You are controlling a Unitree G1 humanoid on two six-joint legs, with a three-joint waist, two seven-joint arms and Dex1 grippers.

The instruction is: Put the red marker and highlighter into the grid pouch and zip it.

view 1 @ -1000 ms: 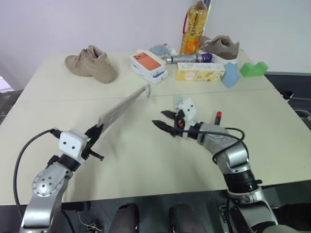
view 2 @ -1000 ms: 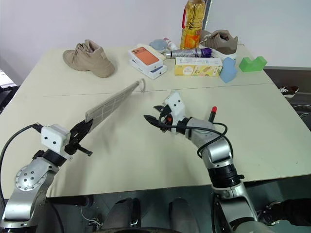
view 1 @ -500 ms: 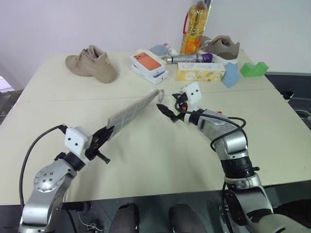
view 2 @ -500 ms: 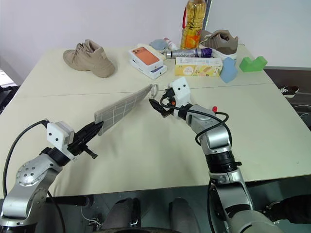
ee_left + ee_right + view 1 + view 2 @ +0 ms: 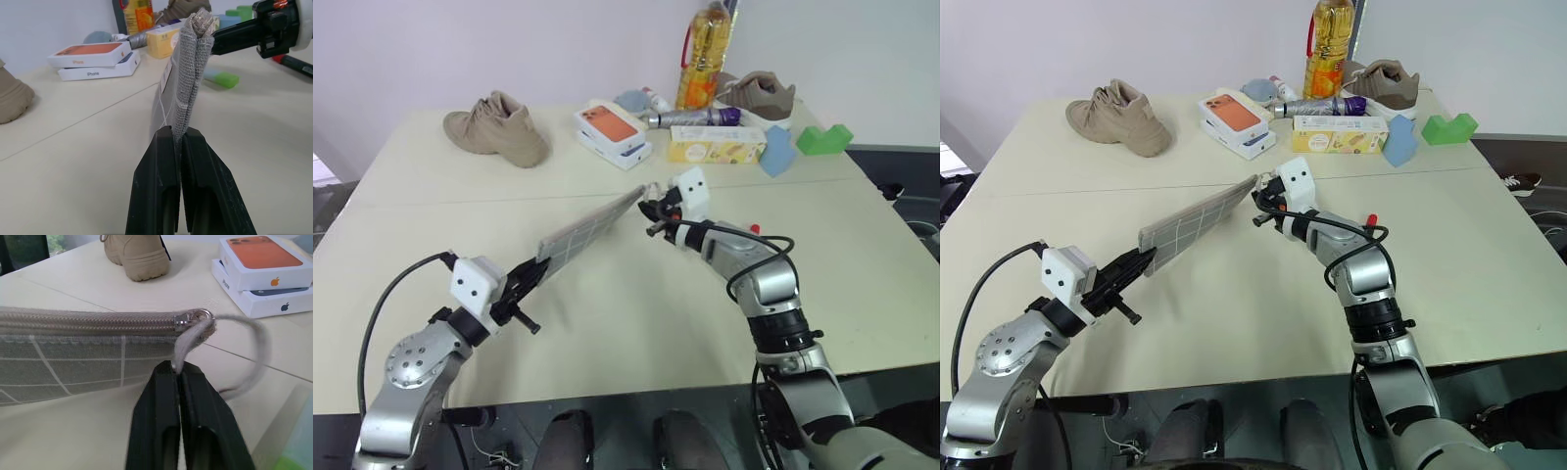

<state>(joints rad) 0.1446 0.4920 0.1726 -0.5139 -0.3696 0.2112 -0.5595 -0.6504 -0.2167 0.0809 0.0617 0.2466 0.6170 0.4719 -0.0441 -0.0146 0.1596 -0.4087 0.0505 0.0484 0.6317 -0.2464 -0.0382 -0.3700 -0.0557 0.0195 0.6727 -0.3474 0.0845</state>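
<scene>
The grid pouch (image 5: 589,227) hangs in the air over the middle of the desk (image 5: 431,225), pinched at its near end by the left claw (image 5: 524,280). It looks light and floppy yet holds fairly flat; the cord loop at the zipper is the natural grip. The right claw (image 5: 178,373), wide open a second ago and short of the pouch, is now clamped on that loop. The red marker (image 5: 1369,221) lies toward the desk's right edge.
</scene>
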